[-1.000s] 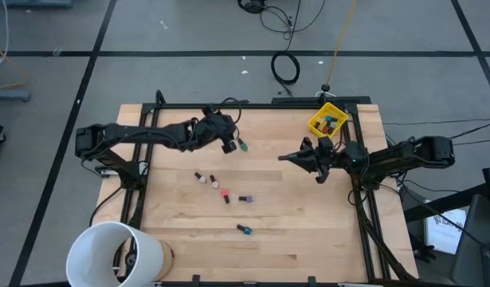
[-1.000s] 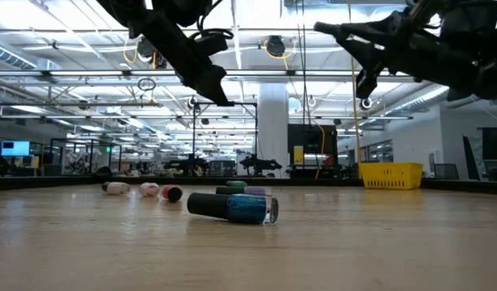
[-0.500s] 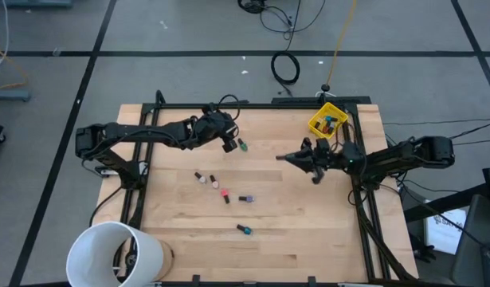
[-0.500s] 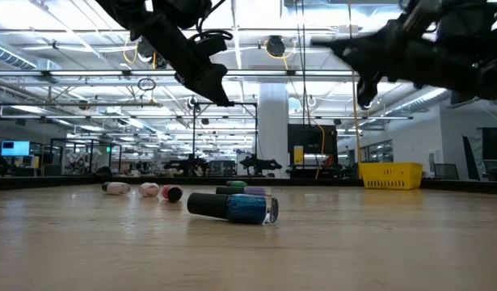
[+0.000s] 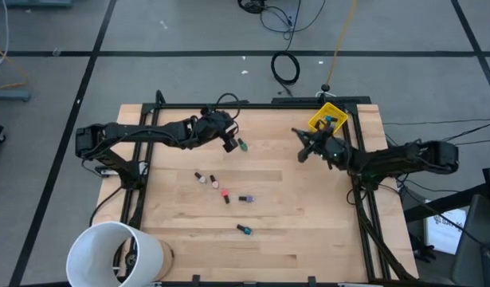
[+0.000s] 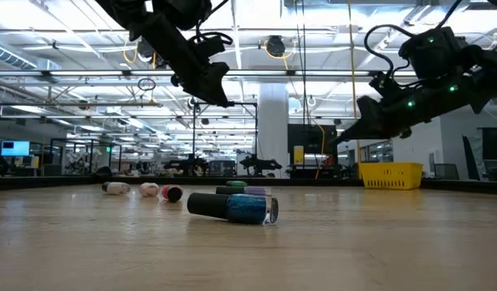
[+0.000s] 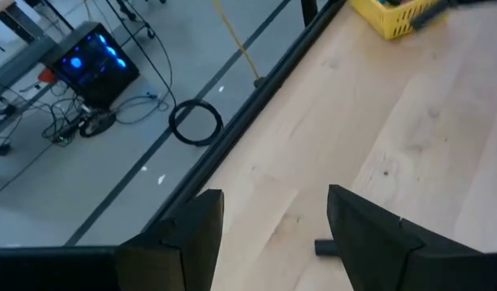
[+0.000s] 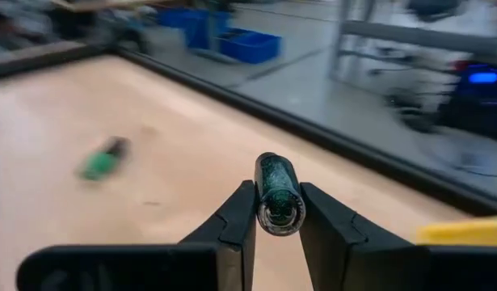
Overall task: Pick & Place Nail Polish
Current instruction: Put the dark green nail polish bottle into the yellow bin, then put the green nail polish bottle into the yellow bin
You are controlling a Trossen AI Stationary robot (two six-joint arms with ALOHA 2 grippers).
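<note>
1. Green-glitter bottle [image 8: 277, 194], dark cap outward, is pinched between the fingers of the right tool [image 8: 276, 212]; its long axis runs straight ahead along the fingers.
2. From above, the right tool [image 5: 305, 149] hangs over the far right of the worktop [image 5: 292, 231], just beside the yellow bin [image 5: 327, 121]. The bin lies behind and to the outer side of the tool tip, toward the worktop's far right corner. My judgement: the coming move turns on bringing the bottle over that bin, and the right arm is plainly the nearer one.
3. The left tool [image 5: 229, 144] hovers over the far middle of the worktop with its fingers spread and nothing between them. A green bottle [image 5: 242, 146] lies on the wood just beside it, toward the right arm.
4. Count of loose bottles on the worktop, seen from above: six. These are the green one by the left tool; two pale ones [image 5: 200, 177], a pink one [image 5: 225, 195] and a purple one [image 5: 245, 198] clustered mid-worktop; and a teal one [image 5: 244, 229] nearer the front, apart from the rest.
5. Bottles already in the bin: some coloured ones show, number cannot be told.
6. One white bucket [image 5: 117, 255] stands at the front left corner.
</note>
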